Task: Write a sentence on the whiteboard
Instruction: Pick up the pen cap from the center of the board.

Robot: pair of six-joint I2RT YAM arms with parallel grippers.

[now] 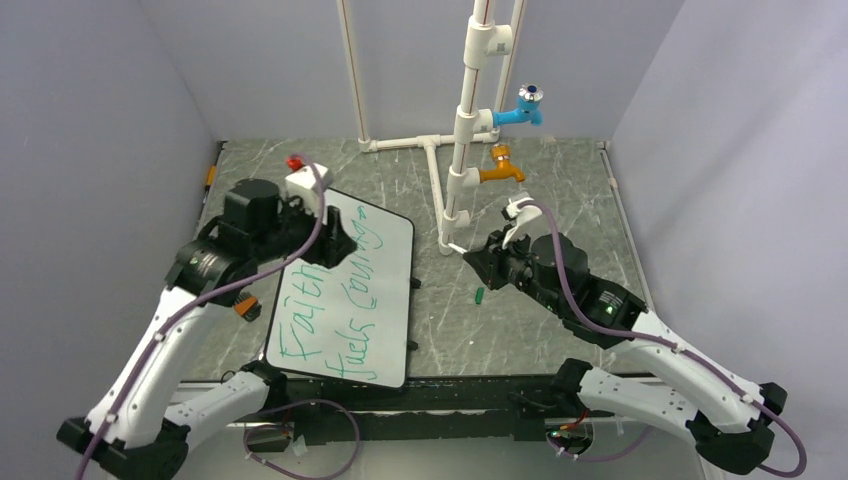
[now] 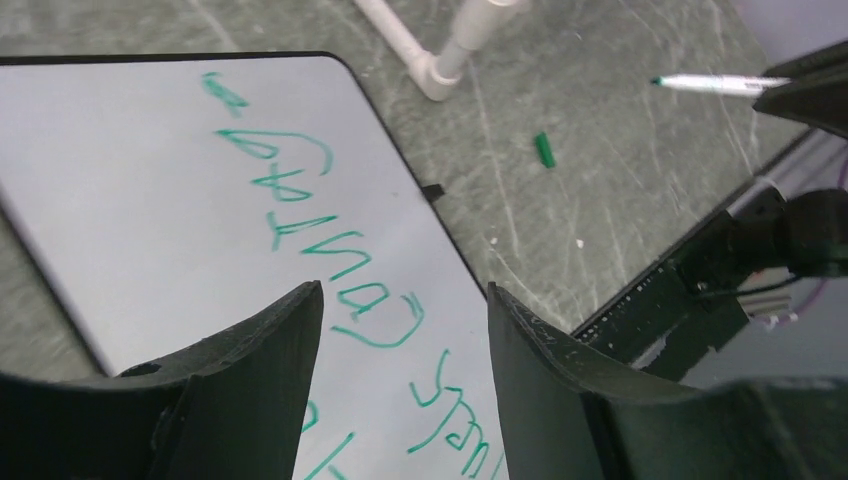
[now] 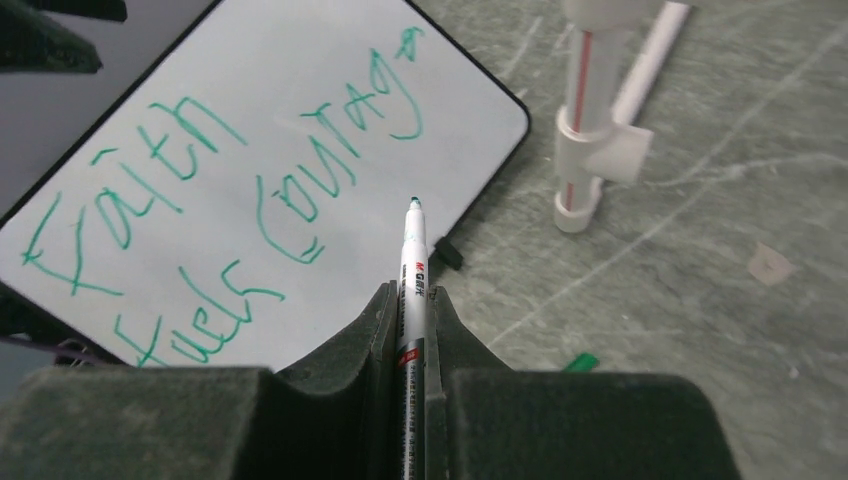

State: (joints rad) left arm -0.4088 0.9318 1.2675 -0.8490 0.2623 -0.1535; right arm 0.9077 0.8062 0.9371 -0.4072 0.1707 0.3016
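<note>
Top external view: hides the upper left corner of the whiteboard (image 1: 392,285) under the left gripper (image 1: 335,245) and its wrist. Lies slanted on the left half of the table (image 1: 560,190), its lower edge right at the table's near edge, small black feet showing along the right rim. Carries the sentence (image 1: 335,305) in green, two lines, "Faith" then "fuels courage", the last letter hard to make out.

Left wrist view: shows the jaws spread above the writing with nothing between them. Cuts off the first line behind the fingers (image 2: 250,380).

Right wrist view: shows the right gripper (image 3: 410,300) pinching the marker (image 3: 414,245), cap off, green tip bare. Buries the lower barrel between the fingers. Holds it off to the right of the board, not touching it.

Between the board's right rim and the right arm: a strip of table with a green cap (image 1: 479,295) lying in it. At centre rear, just beside the right gripper: the white pipe frame (image 1: 463,150), its top cut off by the frame edge.
</note>
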